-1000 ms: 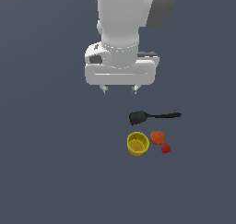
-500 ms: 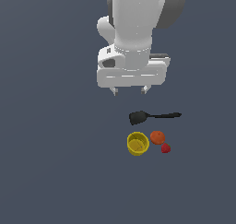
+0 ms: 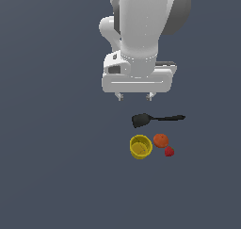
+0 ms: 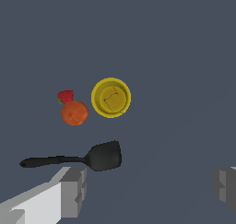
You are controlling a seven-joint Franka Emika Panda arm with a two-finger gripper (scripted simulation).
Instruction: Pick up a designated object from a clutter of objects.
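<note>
The round orange fruit (image 3: 161,140) lies on the dark grey surface, between the yellow cup (image 3: 140,146) and the tiny red strawberry (image 3: 169,151). The black spatula (image 3: 155,119) lies just behind them, handle toward the exterior view's right. My gripper (image 3: 134,97) hangs open and empty above the surface, behind the spatula and apart from all objects. In the wrist view the orange fruit (image 4: 75,113) sits beside the strawberry (image 4: 65,97) and the cup (image 4: 111,97), with the spatula (image 4: 78,159) nearest my fingers (image 4: 73,186).
The dark grey surface (image 3: 56,167) stretches around the small cluster on all sides. No other objects or edges show in either view.
The arm has moved toward the exterior view's right and a little closer to the cluster. The gripper stays open. The objects have not moved.
</note>
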